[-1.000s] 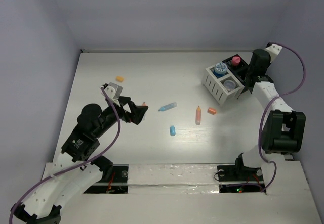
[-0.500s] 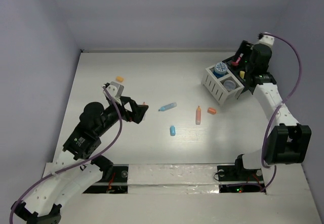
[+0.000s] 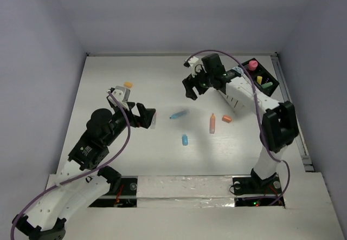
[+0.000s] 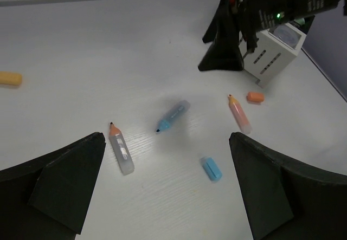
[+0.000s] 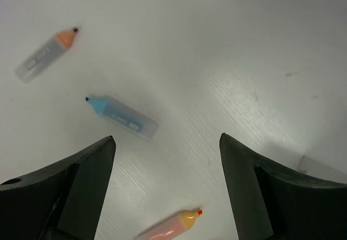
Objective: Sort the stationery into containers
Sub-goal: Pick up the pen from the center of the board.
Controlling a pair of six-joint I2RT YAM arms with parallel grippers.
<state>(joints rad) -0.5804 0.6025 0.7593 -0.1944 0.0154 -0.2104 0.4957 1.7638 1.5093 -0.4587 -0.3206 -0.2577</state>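
Note:
Stationery lies loose mid-table: a blue marker (image 3: 179, 114) (image 4: 173, 115) (image 5: 123, 117), an orange marker (image 3: 212, 123) (image 4: 239, 113) (image 5: 168, 226), a blue cap (image 3: 185, 140) (image 4: 212, 168) and a small orange capsule (image 3: 226, 119) (image 4: 255, 97). A clear marker with an orange tip (image 4: 121, 149) (image 5: 46, 54) rests by my left gripper (image 3: 147, 118) (image 4: 167, 142), which hovers open and empty. My right gripper (image 3: 193, 90) (image 5: 167, 138) hangs open and empty above the blue marker. The containers (image 3: 269, 73) stand back right; the black half holds a pink jar (image 3: 252, 65) and small yellow and green pieces. My right arm covers most of the white half (image 4: 271, 50).
Another orange capsule (image 3: 128, 84) (image 4: 10, 78) sits alone at the back left. Purple cables loop over both arms. Walls close the table on the left, back and right.
My right gripper opened over the black compartments, leaving a yellow piece there, then swung left to the middle of the table. The left arm barely shifted.

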